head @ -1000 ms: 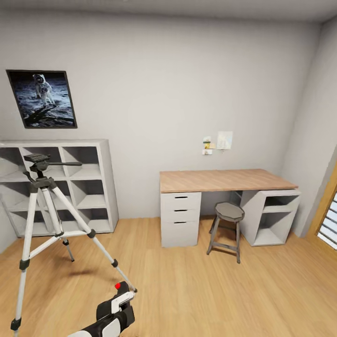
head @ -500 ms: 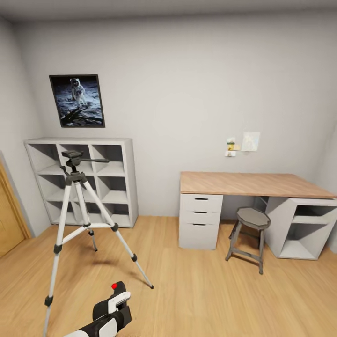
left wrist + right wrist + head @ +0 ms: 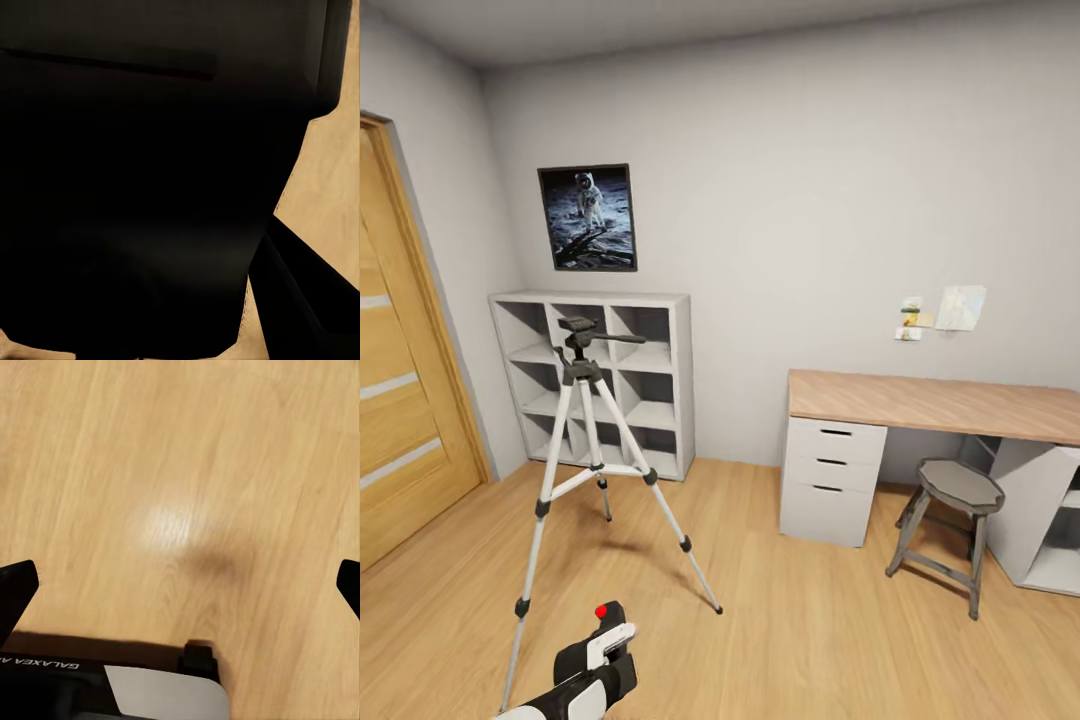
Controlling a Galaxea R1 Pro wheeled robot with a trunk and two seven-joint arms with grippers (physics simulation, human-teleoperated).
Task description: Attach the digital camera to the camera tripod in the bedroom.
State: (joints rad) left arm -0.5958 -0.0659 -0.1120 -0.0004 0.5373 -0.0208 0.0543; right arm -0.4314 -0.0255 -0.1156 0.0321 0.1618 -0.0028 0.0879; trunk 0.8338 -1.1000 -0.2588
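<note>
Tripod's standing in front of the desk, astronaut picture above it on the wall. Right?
Not quite. In the head view the tripod stands in front of the white cube shelf, not the desk. The astronaut picture does hang on the wall above it.

Even soft light; floor (image 3: 169, 521) glare; sharp.

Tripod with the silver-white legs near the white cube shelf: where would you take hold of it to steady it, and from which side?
Probably the dark neck just under the head of the silver-white-legged tripod, coming from the open floor side. There the three legs meet in one narrow stem; lower they splay apart, and the white cube shelf stands behind.
</note>
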